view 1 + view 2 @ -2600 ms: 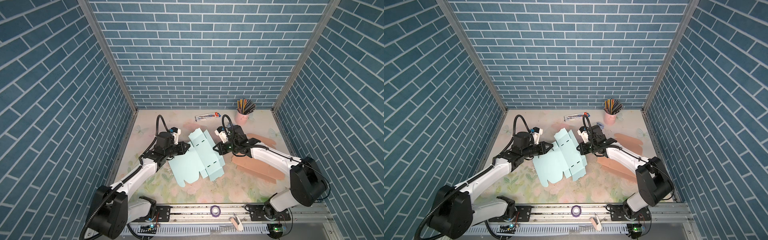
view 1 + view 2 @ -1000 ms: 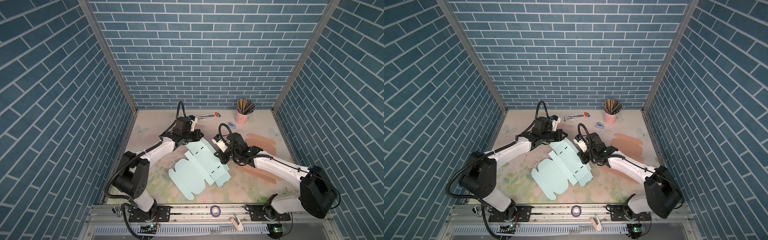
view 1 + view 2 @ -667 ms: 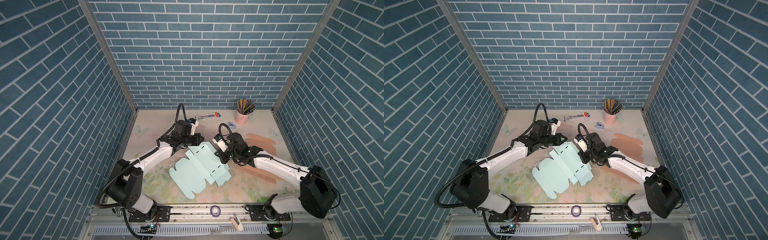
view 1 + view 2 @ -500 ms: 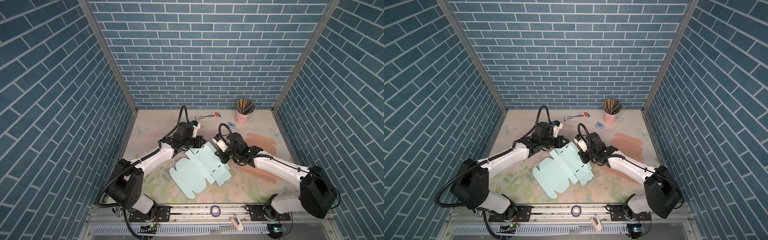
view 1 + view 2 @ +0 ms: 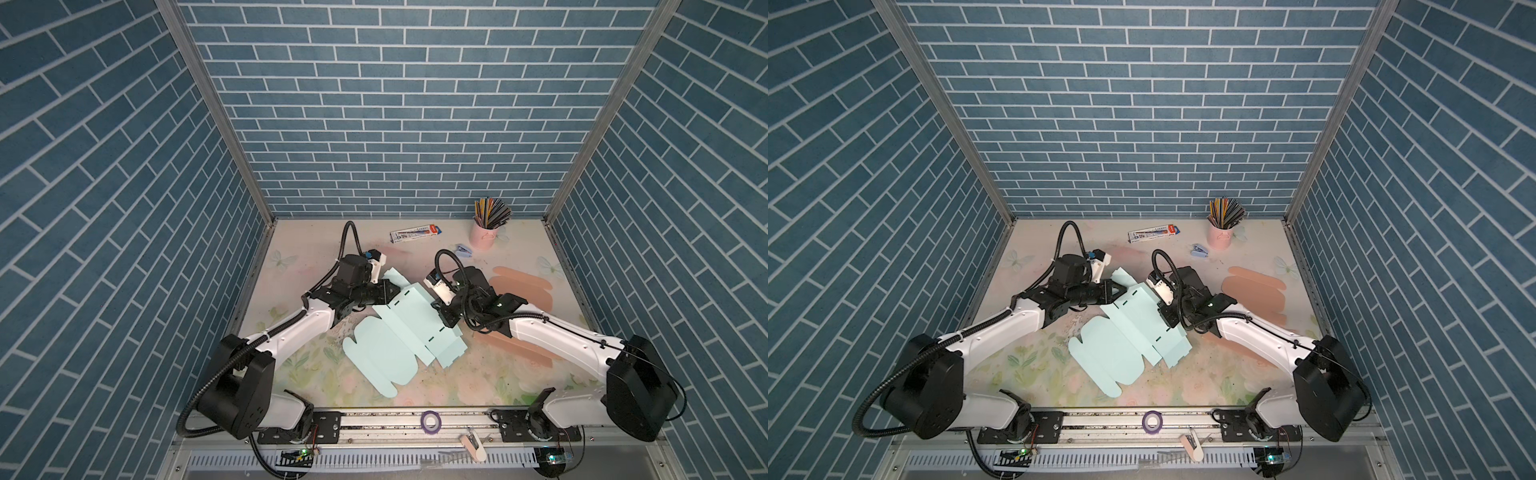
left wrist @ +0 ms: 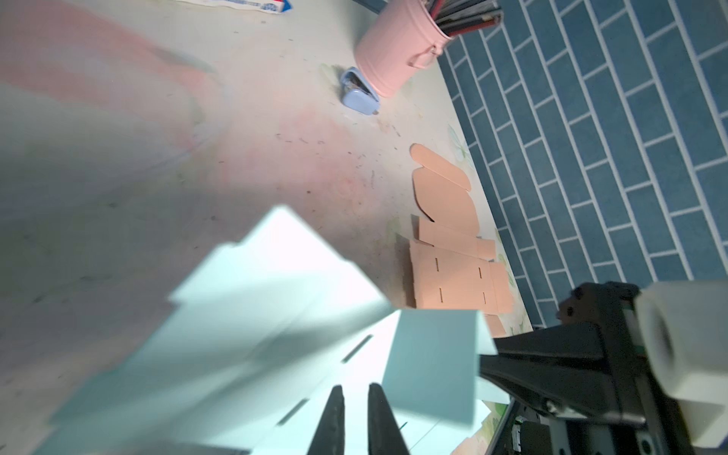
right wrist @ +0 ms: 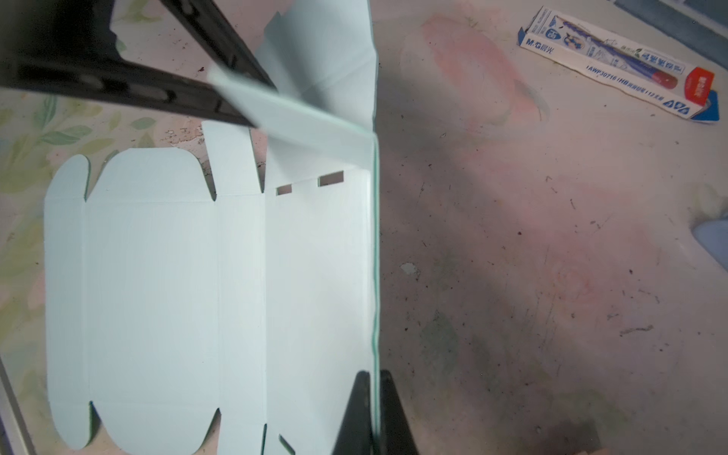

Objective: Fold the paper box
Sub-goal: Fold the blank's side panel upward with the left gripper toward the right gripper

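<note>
The paper box point(image 5: 399, 332) lies mostly flat in the middle. Its near tip is close to the front edge of the table point(image 5: 299, 374), with bare room to its left. Only the right wrist view shows the right claw point(image 7: 372, 374) pinched tight on a raised side edge. The left claw point(image 6: 356, 390) sits at a lifted flap with its fingers a little apart. I cannot tell if it grips. Behind are a pencil box, a blue stapler and the pink cup point(image 5: 482, 239).

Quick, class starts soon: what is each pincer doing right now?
Left pincer: at a flap of the paper box; grip cannot be told.
Right pincer: shut on the paper box.
</note>
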Tool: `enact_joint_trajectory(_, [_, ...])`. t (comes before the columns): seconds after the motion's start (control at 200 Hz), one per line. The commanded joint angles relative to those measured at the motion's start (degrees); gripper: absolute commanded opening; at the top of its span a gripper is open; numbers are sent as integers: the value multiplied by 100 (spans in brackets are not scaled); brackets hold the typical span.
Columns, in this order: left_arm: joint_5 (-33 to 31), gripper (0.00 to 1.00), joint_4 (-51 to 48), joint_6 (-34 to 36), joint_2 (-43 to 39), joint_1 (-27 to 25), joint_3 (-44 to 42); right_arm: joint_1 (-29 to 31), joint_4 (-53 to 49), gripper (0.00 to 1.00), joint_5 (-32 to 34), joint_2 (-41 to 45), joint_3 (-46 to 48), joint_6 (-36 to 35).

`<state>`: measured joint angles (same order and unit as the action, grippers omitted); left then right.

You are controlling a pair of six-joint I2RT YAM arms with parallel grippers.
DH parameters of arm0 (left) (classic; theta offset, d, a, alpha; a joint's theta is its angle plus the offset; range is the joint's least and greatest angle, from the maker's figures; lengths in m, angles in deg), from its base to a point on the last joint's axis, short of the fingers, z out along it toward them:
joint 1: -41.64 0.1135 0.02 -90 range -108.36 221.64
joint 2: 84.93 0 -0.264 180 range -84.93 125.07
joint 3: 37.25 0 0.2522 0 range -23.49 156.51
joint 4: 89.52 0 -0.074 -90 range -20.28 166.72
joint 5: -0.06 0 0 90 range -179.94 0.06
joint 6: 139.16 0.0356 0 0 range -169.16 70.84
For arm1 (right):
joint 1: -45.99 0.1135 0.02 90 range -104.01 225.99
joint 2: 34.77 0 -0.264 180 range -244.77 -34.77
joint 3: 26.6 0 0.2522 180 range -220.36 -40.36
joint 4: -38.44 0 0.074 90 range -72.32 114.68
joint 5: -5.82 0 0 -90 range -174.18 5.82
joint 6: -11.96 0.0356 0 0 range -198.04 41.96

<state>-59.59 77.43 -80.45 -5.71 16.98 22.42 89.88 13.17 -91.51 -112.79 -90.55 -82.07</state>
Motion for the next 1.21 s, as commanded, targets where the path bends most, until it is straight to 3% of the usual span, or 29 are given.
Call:
enact_joint_trajectory(0.0, [305,16,131,-36,-270,508,-381,57,-44,0,408,95,-50,-520])
enact_joint_trajectory(0.215, [150,15,131,-15,-706,973,-976,76,-56,0,601,94,23,-600])
enact_joint_trajectory(0.43, [164,11,689,-186,-197,1019,-1227,119,96,0,517,138,108,-557])
enact_joint_trajectory(0.71, [-49,11,815,-209,84,351,-1031,197,142,0,582,76,71,-598])
enact_joint_trajectory(1.01, [-445,10,770,-415,-176,-486,-1185,207,150,0,771,-67,-101,-797])
enact_joint_trajectory(1.2, [-534,10,692,-421,-255,-559,-1188,306,200,0,1009,-198,-228,-1266])
